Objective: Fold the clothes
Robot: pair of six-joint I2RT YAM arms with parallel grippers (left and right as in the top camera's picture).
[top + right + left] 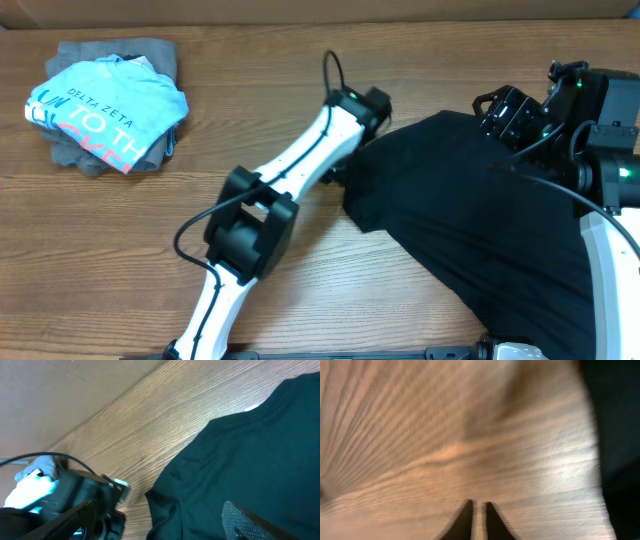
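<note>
The clothes, a black T-shirt (480, 220), lie spread and rumpled over the right part of the wooden table (150, 250). My left gripper (477, 506) is low over bare wood just left of the shirt's edge (620, 435). Its fingers are shut to a thin slit with nothing between them, and this view is blurred. My right gripper (500, 112) hovers open above the shirt's upper part. Both fingers show in the right wrist view, one over the black fabric (250, 445). The shirt's left corner (152, 496) lies beside the left arm's dark wrist (75, 510).
A light blue printed shirt (105, 110) lies on a grey garment (150, 55) at the far left back. The left arm (290, 165) stretches diagonally across the table's middle. A brown wall (60, 395) runs along the table's back edge.
</note>
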